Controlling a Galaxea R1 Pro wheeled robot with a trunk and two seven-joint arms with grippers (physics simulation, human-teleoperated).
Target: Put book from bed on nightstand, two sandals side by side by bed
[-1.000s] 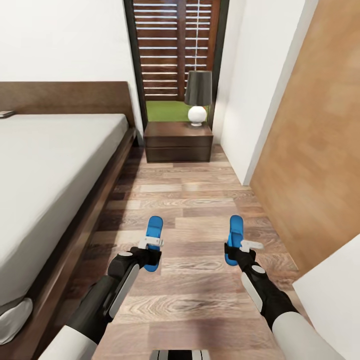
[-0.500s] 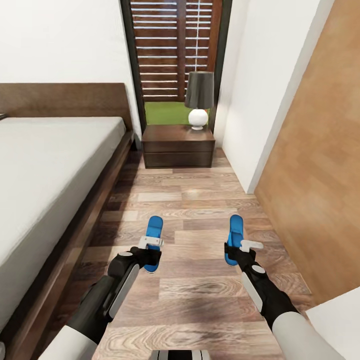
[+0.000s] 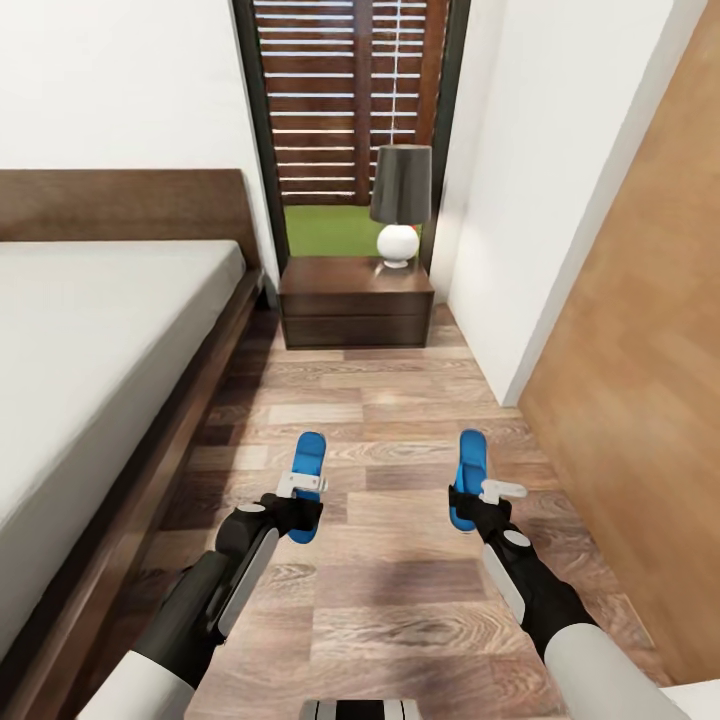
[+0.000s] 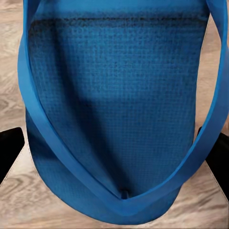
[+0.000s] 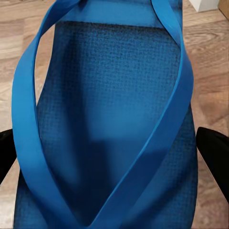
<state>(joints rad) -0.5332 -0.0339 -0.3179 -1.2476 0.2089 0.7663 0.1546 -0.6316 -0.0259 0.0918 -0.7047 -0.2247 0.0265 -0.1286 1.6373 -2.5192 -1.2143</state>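
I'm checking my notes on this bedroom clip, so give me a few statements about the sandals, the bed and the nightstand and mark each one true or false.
1. Each gripper holds one blue sandal. True: the left gripper holds the left sandal and the right gripper holds the right sandal.
2. The bed lies on the robot's right. False: it is on the left; a wood-panelled wall is on the right.
3. A lamp stands on the nightstand. True.
4. The book lies on the nightstand. False: the lamp is the one thing on its top.
5. The sandals lie side by side on the floor. False: they are clamped between the fingers.
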